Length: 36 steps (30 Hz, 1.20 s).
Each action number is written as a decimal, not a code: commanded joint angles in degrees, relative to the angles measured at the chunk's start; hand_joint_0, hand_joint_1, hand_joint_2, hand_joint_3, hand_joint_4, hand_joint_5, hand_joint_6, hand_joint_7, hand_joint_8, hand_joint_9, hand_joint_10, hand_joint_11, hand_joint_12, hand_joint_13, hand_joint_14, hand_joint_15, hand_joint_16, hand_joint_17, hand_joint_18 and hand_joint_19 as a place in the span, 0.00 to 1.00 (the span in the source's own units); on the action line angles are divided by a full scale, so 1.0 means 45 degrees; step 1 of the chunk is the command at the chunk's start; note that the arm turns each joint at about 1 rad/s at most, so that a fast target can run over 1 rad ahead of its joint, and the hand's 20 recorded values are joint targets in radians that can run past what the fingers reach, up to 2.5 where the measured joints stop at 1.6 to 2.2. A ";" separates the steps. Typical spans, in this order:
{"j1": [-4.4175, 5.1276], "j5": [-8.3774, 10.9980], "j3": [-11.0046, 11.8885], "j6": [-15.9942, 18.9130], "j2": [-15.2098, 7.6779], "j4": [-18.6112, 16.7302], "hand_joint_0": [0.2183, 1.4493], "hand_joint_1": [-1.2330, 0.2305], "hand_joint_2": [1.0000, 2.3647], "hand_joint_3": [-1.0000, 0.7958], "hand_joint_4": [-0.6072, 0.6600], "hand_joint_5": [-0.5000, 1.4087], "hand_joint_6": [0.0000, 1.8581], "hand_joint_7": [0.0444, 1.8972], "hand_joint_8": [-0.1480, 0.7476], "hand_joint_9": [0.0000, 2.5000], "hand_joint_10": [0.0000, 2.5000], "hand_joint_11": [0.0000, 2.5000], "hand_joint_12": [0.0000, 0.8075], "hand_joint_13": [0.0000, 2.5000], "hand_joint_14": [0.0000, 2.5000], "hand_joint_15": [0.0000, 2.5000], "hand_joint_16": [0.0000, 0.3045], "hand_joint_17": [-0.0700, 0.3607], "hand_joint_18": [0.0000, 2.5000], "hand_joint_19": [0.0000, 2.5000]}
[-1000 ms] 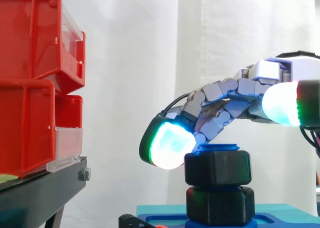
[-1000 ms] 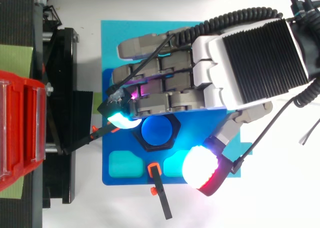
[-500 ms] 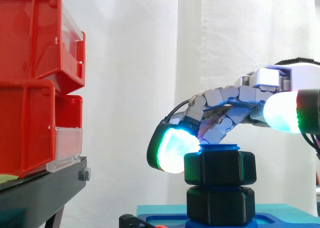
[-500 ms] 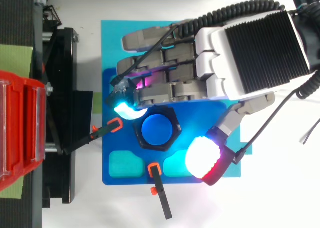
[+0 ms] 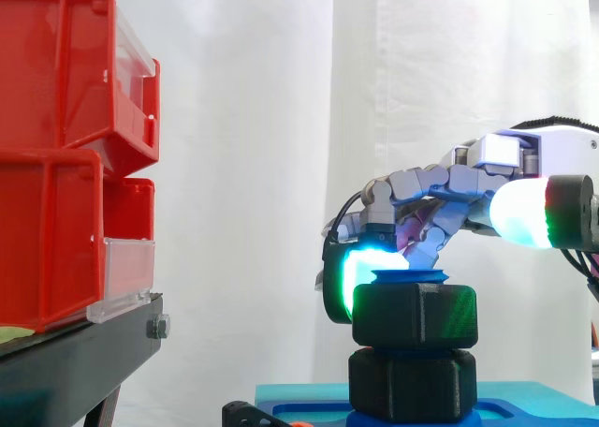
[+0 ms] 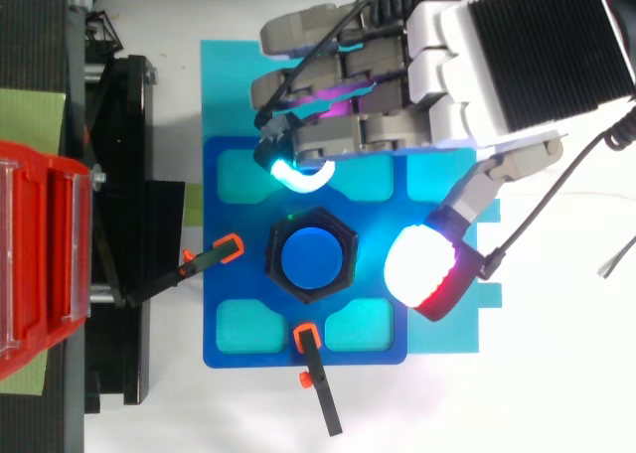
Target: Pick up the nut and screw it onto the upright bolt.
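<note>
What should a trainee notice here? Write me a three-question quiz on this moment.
1. True or false: the hand is gripping the nut.
2. Seen from above, the nut's outline is: A round; B six-sided; C square.
3. Fill in: the top of the bolt, seen through the middle of the nut, is coloured ____.

Key: 1 false, in the top view the hand sits clear of the nut; 2 B; 3 blue.
</note>
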<state>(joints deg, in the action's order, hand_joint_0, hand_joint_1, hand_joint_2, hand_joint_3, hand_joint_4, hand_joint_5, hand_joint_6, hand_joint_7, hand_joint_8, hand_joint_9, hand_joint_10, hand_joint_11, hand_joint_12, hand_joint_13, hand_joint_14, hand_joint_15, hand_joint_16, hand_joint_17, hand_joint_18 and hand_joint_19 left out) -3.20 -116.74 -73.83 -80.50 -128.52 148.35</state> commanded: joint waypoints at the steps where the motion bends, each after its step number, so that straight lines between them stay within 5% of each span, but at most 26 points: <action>1: -0.0168 -0.0209 0.0039 -0.0001 0.0005 -0.0096 0.24 0.73 0.00 0.28 0.65 0.27 0.29 0.73 0.48 0.36 0.00 0.00 0.28 0.24 0.00 0.00 0.07 0.27 0.14 0.00; 2: -0.0188 -0.0209 0.0078 -0.0001 0.0005 -0.0076 0.24 0.73 0.00 0.28 0.65 0.27 0.27 0.76 0.48 0.36 0.00 0.00 0.28 0.24 0.00 0.00 0.07 0.27 0.14 0.00; 7: -0.0364 -0.0541 0.0703 0.0018 0.0005 0.0080 0.23 0.74 0.00 0.28 0.69 0.23 0.27 0.47 0.45 0.31 0.00 0.00 0.30 0.22 0.00 0.00 0.08 0.29 0.12 0.00; 12: -0.0325 -0.0658 0.1054 -0.0001 -0.0015 0.0217 0.22 0.76 0.00 0.28 0.65 0.20 0.27 0.36 0.42 0.27 0.00 0.00 0.33 0.18 0.00 0.00 0.10 0.32 0.09 0.00; 19: -0.0032 -0.0483 0.0918 -0.0001 -0.0015 0.0138 0.21 0.78 0.00 0.28 0.64 0.20 0.27 0.34 0.41 0.25 0.00 0.00 0.35 0.17 0.00 0.00 0.10 0.33 0.07 0.00; 27: 0.0535 0.0006 0.0840 -0.0060 -0.0035 0.0060 0.21 0.78 0.00 0.28 0.65 0.20 0.27 0.34 0.42 0.25 0.00 0.00 0.35 0.17 0.00 0.00 0.10 0.33 0.07 0.00; 32: 0.0710 0.0123 0.0898 0.0038 -0.0777 -0.0565 0.21 0.78 0.00 0.28 0.65 0.20 0.27 0.35 0.42 0.25 0.00 0.00 0.35 0.17 0.00 0.00 0.10 0.33 0.08 0.00; 36: 0.0828 0.0123 0.0898 0.0135 -0.0777 -0.0584 0.21 0.78 0.00 0.28 0.65 0.21 0.27 0.39 0.43 0.26 0.00 0.00 0.35 0.18 0.00 0.00 0.10 0.33 0.08 0.00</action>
<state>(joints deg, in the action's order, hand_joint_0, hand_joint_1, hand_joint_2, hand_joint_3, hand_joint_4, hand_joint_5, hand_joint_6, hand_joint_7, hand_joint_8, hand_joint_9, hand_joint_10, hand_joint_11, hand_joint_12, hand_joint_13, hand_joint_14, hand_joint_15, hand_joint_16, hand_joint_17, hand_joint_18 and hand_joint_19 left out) 0.10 -116.25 -69.87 -80.16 -131.56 146.03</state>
